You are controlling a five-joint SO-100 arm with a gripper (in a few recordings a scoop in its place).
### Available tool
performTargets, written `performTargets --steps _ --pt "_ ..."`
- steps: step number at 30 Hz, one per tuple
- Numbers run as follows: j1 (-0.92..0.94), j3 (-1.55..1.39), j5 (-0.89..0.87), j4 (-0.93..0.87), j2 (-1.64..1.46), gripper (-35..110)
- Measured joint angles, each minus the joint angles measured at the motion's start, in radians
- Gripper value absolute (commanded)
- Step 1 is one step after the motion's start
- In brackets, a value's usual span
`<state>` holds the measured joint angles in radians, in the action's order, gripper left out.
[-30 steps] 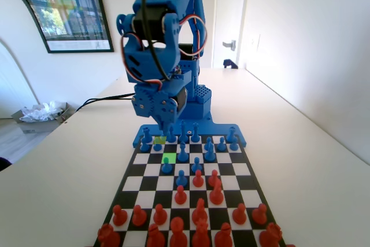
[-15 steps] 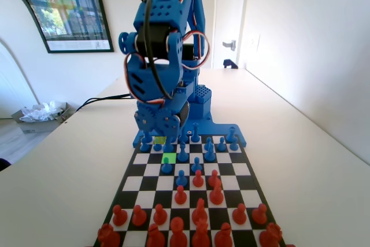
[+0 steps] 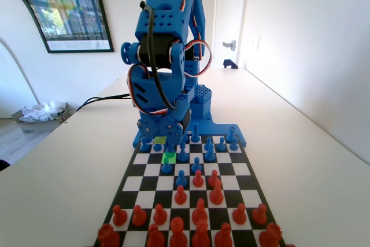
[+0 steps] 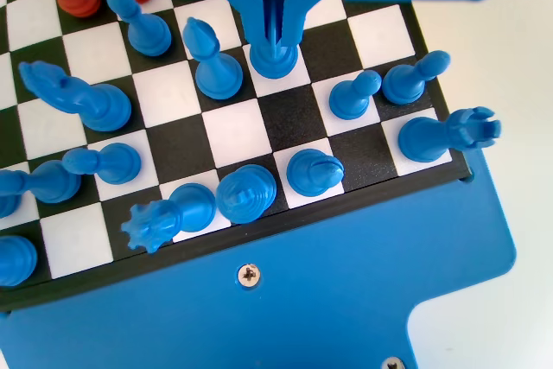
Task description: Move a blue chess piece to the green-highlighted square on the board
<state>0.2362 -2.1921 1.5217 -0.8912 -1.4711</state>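
Blue chess piece [image 4: 275, 56] stands upright on a white square in the second row from the arm's end of the board [image 4: 259, 131], not held by the two fingers of the gripper [image 4: 273, 28], which are shut in front of it in the wrist view. In that view a taller blue piece [image 4: 212, 62] stands on the black square just left of it, and two more pawns stand to its right. In the fixed view the gripper [image 3: 171, 140] hangs low over the far rows, with the green-highlighted square [image 3: 169, 158] just in front of it and a duller yellow-green square [image 3: 159, 140] a little to its left
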Motion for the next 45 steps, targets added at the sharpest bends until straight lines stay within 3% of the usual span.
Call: performTargets --steps 33,45 --pt "0.006 -0.031 0.025 0.066 0.000 1" --pt "0.006 -0.031 0.025 0.066 0.000 11"
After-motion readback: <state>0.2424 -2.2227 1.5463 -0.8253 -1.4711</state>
